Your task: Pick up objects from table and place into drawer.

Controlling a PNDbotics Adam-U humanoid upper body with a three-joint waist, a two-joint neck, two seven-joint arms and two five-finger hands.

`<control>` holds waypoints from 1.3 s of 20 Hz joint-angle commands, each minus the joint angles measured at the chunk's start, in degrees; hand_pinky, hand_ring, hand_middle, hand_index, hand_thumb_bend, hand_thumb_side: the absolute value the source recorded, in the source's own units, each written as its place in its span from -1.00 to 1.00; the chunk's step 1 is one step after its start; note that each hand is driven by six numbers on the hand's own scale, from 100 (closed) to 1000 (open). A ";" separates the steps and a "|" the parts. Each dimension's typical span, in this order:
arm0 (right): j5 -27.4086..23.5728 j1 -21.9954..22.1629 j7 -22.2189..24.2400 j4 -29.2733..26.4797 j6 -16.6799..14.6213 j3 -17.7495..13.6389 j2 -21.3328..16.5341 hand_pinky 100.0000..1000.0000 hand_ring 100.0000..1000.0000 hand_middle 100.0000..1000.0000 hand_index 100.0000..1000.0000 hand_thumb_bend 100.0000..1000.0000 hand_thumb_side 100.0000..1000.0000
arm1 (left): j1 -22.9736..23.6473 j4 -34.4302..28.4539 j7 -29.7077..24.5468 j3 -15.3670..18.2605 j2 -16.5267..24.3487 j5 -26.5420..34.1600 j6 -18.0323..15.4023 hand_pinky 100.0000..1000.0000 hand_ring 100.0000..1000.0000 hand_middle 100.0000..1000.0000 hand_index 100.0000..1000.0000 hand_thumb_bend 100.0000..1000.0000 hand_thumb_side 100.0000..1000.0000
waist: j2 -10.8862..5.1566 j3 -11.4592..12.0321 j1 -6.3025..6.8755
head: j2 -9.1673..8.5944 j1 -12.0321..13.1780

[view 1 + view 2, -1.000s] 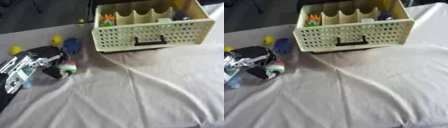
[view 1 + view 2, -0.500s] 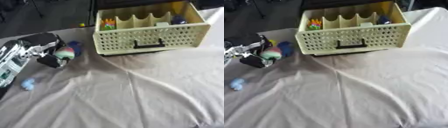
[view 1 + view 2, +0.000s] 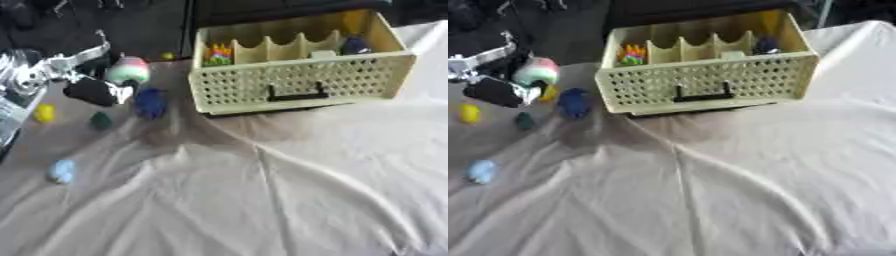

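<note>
Landmark: the cream perforated plastic drawer basket [image 3: 297, 82] with a dark handle on its front wall, sitting on the wrinkled beige tablecloth [image 3: 262, 200] at the far side. Left hand [image 3: 83, 82], black with silver parts, is up off the cloth to the left of the drawer, fingers curled round a small round ball in pink, white and green bands [image 3: 129, 69]; pink on top, green lower down, soft-looking, surface detail too blurred to read. The ball sits about level with the drawer's front wall, near its left end but not touching it. Inside the drawer, dividers split it into compartments: a multicoloured orange-yellow-green item [image 3: 218, 52] in the left compartment, a dark blue rounded item [image 3: 354, 45] toward the right end. On the cloth left of the drawer: a dark blue lumpy object [image 3: 150, 102] just beside the drawer's left front corner and below the held ball, a small dark green object [image 3: 101, 120] further left, a small yellow object [image 3: 44, 113] further left again, and a pale blue round object [image 3: 61, 171] well apart toward the near-left. A tiny yellow object [image 3: 167, 56] lies behind the drawer's left corner. Right hand shows in neither view.
</note>
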 commanded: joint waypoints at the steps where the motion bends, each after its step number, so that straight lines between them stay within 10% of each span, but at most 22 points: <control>1: -0.36 -0.14 -0.09 -1.21 0.20 -0.34 -2.21 -0.04 -0.37 -0.30 0.46 -1.00 0.40 | -3.15 -1.60 1.32 2.09 1.53 0.47 1.40 -0.49 -0.35 -0.34 0.15 -1.00 -0.43 | -1.71 -0.28 0.01 | 0.26 0.61; 14: -1.45 -3.05 2.16 -1.21 1.60 0.81 -2.21 -0.01 -0.38 -0.31 0.45 -1.00 0.41 | -13.92 11.20 12.47 0.83 -10.00 2.37 -0.74 -0.54 -0.42 -0.40 0.13 -1.00 -0.21 | -0.11 -4.73 2.91 | 0.20 4.73; 26: -1.59 -4.76 2.71 -1.21 3.57 0.89 -1.51 0.01 -0.38 -0.32 0.45 -1.00 0.42 | -14.18 16.72 9.74 -2.09 -13.48 5.78 -4.96 -0.43 -0.29 -0.28 0.28 -1.00 0.12 | 1.13 -6.00 4.11 | 0.11 5.05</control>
